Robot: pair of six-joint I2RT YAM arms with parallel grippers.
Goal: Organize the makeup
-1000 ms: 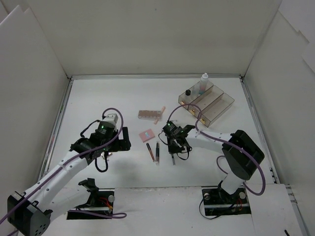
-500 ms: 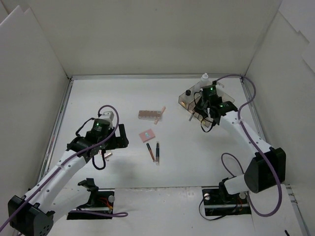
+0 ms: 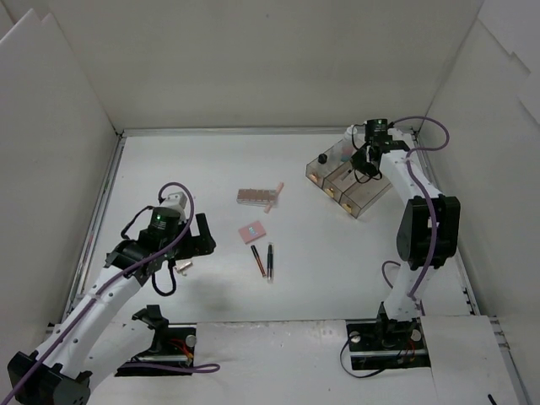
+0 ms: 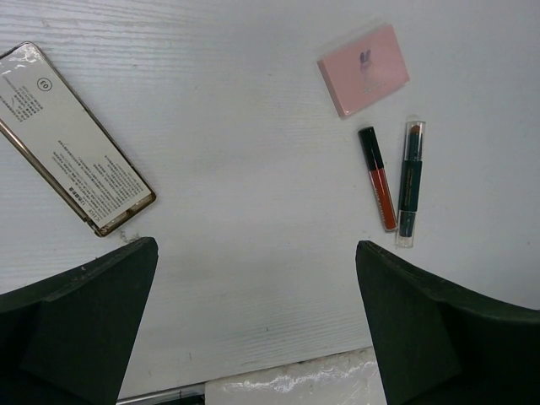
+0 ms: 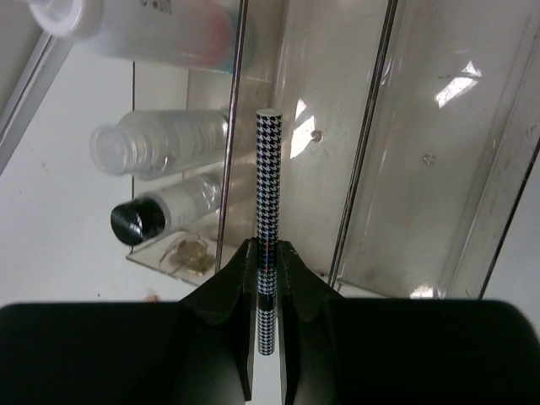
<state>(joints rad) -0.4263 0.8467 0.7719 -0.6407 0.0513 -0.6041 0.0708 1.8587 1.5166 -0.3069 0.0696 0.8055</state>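
My right gripper (image 5: pixel 267 253) is shut on a black-and-white houndstooth stick (image 5: pixel 267 186) and holds it over the middle compartment of the clear smoky tray (image 5: pixel 380 169); in the top view the gripper (image 3: pixel 364 164) is above the tray (image 3: pixel 371 190). Small clear bottles (image 5: pixel 160 148) lie in the left compartment. My left gripper (image 4: pixel 255 253) is open and empty above the table. Ahead of it lie a silver case (image 4: pixel 76 139), a pink compact (image 4: pixel 363 69) and two thin pencils (image 4: pixel 377 177). The brown palette (image 3: pixel 253 197) and peach stick (image 3: pixel 273 197) lie mid-table.
A white-capped bottle (image 3: pixel 350 132) stands at the tray's far corner. White walls enclose the table on three sides. The left arm's own base plate edge (image 4: pixel 287 384) shows under its fingers.
My right arm has swung from the table's middle to the tray at the back right, carrying the houndstooth stick. My left arm has drawn back slightly toward the near left.
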